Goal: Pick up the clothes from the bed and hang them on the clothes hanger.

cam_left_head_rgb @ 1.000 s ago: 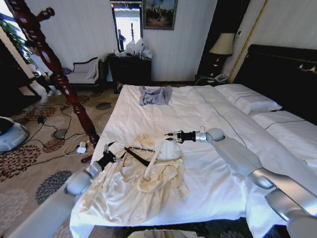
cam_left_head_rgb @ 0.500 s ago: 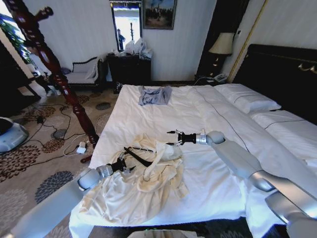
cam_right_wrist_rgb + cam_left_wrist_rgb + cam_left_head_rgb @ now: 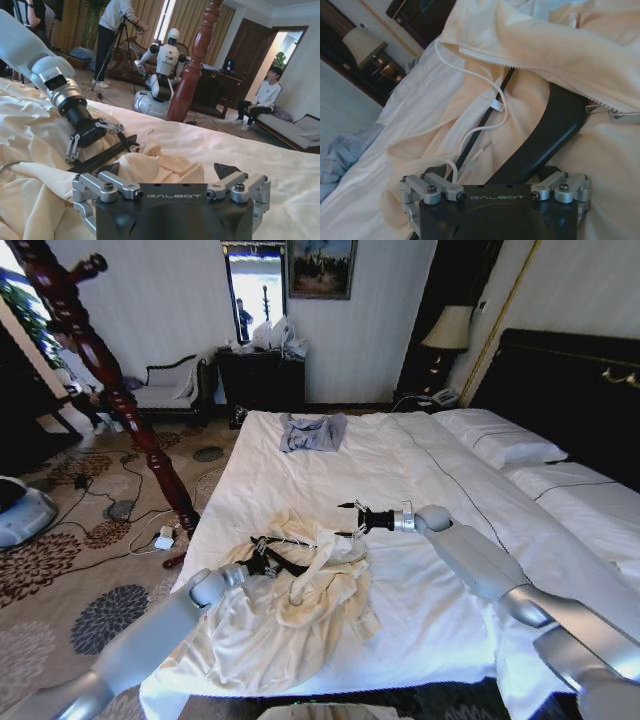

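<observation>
I have the left gripper (image 3: 268, 562) down on the clothes (image 3: 290, 610), which lie crumpled on the bed (image 3: 430, 610) near its foot corner, tangled with the black clothes hanger. Its fingers (image 3: 560, 120) are spread wide, the black hanger lying flat on the cream cloth beneath a zipped edge, with a white drawstring (image 3: 490, 125) looping right between them. My worry is that closing here catches the hanger, so the garment slides out or hangs lopsided on the lift.

The right gripper (image 3: 352, 518) hovers just past the far edge of the heap, fingers (image 3: 227, 172) apart and holding nothing. The two grippers face each other with only a bunched ridge of fabric between their tips; I judge that any reach inward risks them knocking together. The white sheet under the cloth could also get pinched along with it.
</observation>
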